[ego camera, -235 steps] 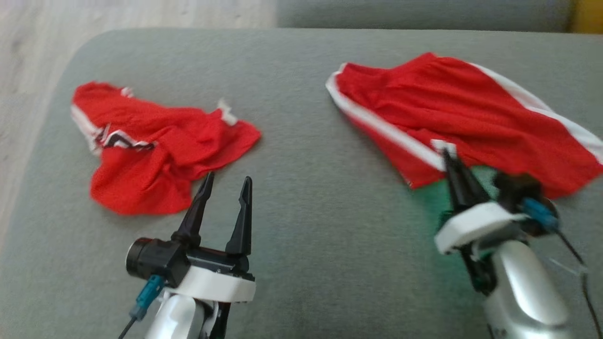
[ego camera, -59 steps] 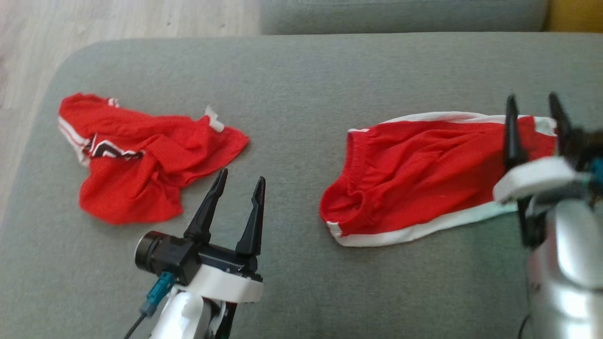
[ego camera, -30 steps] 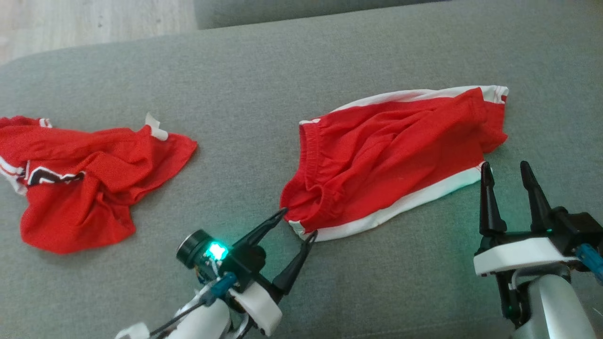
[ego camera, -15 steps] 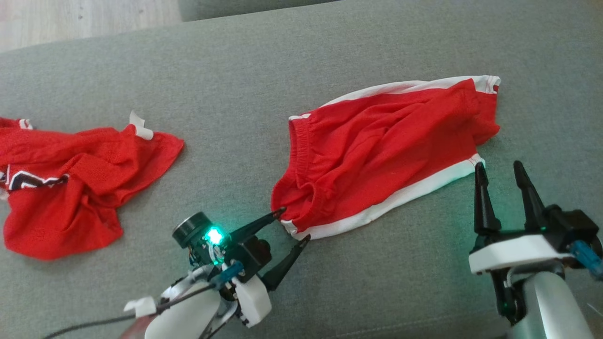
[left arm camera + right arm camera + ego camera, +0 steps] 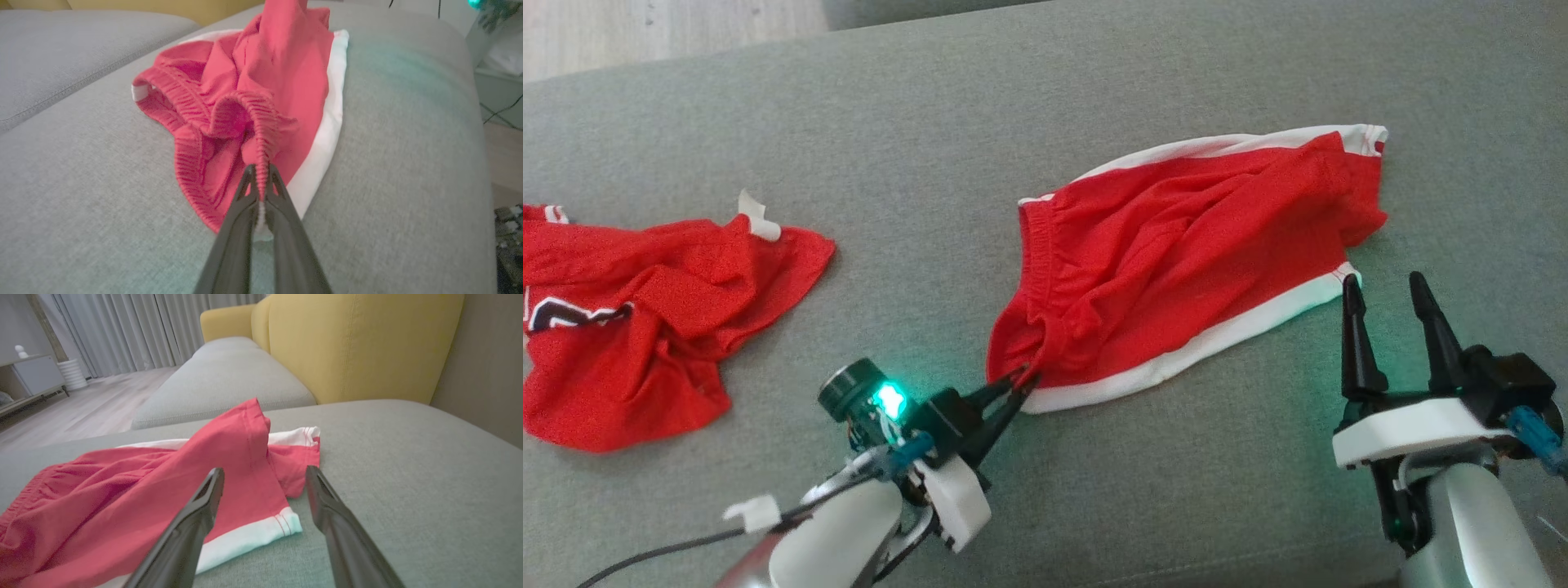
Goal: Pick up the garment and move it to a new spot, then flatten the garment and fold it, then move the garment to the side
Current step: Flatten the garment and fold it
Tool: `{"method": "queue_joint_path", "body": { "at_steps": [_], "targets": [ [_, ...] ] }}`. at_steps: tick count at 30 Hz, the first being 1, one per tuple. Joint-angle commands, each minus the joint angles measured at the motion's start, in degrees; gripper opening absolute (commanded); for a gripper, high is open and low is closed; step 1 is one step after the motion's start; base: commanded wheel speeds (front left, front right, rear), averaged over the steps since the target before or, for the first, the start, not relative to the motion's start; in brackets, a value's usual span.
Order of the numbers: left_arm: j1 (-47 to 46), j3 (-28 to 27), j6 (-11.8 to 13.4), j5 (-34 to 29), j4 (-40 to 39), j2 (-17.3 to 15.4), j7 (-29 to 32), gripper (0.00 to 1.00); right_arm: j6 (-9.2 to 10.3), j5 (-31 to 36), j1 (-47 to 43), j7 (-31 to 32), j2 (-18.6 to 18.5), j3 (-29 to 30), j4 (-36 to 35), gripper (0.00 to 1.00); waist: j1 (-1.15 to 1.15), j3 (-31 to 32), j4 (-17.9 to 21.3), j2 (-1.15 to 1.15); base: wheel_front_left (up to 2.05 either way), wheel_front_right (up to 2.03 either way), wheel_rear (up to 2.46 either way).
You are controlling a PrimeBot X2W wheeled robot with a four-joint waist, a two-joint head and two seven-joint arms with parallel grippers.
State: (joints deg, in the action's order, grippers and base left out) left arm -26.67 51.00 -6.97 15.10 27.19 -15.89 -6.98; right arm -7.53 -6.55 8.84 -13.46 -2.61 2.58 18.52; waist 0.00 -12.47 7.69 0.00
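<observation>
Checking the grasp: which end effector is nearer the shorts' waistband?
Left. The left end effector pinches the waistband of the shorts; the right end effector stands open beside the far leg hem.

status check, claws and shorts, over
Left claw shut on shorts waistband. Right claw open by the hem corner. Other red garment off left, not in the way.

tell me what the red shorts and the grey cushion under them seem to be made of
The red shorts: thin, soft knit, probably a synthetic sports fabric, matte; it wrinkles and drapes loosely, and the waistband is gathered ribbed elastic. The white trim looks like the same cloth. The grey cushion: woven upholstery fabric, matte, with a fine flecked weave.
</observation>
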Motion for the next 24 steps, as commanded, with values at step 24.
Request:
{"method": "queue_joint_path", "body": {
  "at_steps": [24],
  "targets": [
    [0.0, -4.6, 3.2, 4.0, -7.5, 1.1, -5.8, 0.00, 0.04, 5.6, 10.2, 13.9, -0.3, 7.7, 14.7, 1.00, 0.00, -0.2, -4.3, 0.00, 0.00, 0.00, 0.00]
  ]
}}
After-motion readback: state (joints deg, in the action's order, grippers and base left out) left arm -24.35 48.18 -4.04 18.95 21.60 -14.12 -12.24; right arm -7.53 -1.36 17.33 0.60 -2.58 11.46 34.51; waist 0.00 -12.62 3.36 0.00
